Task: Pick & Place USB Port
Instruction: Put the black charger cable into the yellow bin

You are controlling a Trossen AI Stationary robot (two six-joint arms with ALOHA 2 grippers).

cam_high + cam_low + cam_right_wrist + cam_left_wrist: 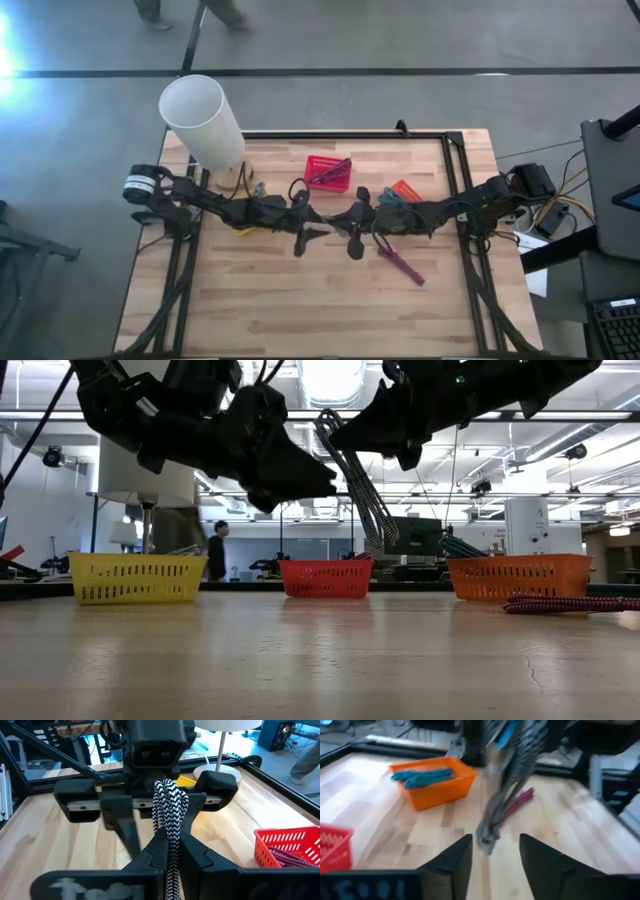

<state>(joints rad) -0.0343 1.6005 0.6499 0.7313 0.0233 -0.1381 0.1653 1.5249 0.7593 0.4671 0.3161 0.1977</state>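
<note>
A black-and-white braided cable, folded into a bundle, hangs in mid-air over the middle of the table. My right gripper is shut on it, reaching in from the table's right. My left gripper faces it from the left with its fingers open. The bundle's lower end hangs just beyond the left fingertips and touches neither finger. In the high view the two grippers meet near the table's centre, left and right. My right gripper pinches the cable bundle near its looped end between its two fingers, several strands together. The fingers come in almost level from the table's right. The loops stick out past the fingertips. The remaining strands hang below, clear of the table.
Three baskets stand along the far side: yellow, red holding a pink cable, and orange holding a teal cable. Another pink cable lies on the table toward the right. A white lamp stands at the far left.
</note>
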